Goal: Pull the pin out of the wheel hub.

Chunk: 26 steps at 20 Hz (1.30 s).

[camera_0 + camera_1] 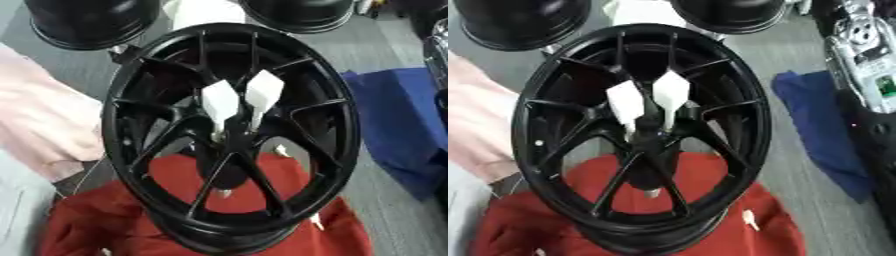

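neither hand's fingers show in either view, so whether they are released, clenched or grasping cannot be told; only a silver and black piece of arm (864, 55) shows at the right edge, so the right arm looks nearer. two white pins (220, 102) (262, 92) stand in the hub at the middle of the black wheel (229, 135), long axes rising toward the camera, tilted slightly. a pull should likely follow that axis.

- A black spoked wheel (645, 135) is seen standing over a red cloth (702, 185).
- Two white pins (651, 100) are set side by side at its hub.
- A blue cloth (820, 130) lies beside a silver-and-black robot arm (868, 65), whose hand cannot be made out.
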Motion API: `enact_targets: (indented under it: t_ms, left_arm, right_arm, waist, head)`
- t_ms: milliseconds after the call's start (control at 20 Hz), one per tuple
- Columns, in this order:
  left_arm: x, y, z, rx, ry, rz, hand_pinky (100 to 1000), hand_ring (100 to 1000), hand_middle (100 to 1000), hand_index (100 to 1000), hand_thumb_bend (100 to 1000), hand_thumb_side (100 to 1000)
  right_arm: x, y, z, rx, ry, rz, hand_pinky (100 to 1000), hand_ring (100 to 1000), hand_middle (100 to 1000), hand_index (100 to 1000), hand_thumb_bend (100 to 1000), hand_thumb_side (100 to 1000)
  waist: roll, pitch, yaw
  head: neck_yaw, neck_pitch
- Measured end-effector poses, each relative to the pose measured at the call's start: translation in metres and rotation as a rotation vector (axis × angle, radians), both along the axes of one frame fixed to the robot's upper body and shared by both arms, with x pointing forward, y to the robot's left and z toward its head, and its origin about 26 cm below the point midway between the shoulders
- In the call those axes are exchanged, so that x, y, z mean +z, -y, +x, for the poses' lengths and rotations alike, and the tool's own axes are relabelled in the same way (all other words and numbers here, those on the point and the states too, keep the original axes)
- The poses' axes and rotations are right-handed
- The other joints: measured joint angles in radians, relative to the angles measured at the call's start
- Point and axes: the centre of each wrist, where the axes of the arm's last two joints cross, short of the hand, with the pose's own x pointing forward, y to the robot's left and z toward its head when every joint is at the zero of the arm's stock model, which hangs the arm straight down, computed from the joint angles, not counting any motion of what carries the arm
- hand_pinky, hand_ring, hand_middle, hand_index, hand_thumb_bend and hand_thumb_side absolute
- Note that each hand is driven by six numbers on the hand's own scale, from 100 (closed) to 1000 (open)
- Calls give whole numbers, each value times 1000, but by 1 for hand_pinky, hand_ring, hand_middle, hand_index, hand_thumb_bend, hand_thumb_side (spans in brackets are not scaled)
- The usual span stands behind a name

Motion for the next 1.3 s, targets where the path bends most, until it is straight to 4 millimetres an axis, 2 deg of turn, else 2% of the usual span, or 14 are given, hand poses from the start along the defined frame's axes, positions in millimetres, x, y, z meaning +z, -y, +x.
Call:
enact_targets:
  t_ms: [250, 600, 800, 1300]
  left_arm:
    - [24, 24, 2, -82, -154, 299, 782, 757, 732, 826, 538, 761]
    - [43, 51, 9, -163, -258, 477, 784, 761, 738, 831, 550, 734]
    - [44, 71, 20, -223, -268, 512, 784, 762, 738, 831, 559, 714]
    - [28, 118, 55, -326, -289, 564, 781, 760, 734, 827, 566, 690]
  right_arm:
    - [0, 2, -1, -4, -3, -7, 959, 838, 699, 688, 100, 636]
    - [0, 2, -1, -4, -5, -13, 959, 838, 699, 688, 100, 638]
    - [0, 2, 0, -4, -8, -15, 959, 838, 699, 688, 100, 637]
    - [2, -2, 2, 16, -11, -26, 959, 837, 698, 687, 100, 646]
  waist:
    - [-4, 0, -4]
    - [-5, 0, -4]
    - [-5, 0, -4]
    - [3, 6, -23]
  head:
    - [7, -5]
    - [8, -10]
    - [11, -12]
    - [20, -20]
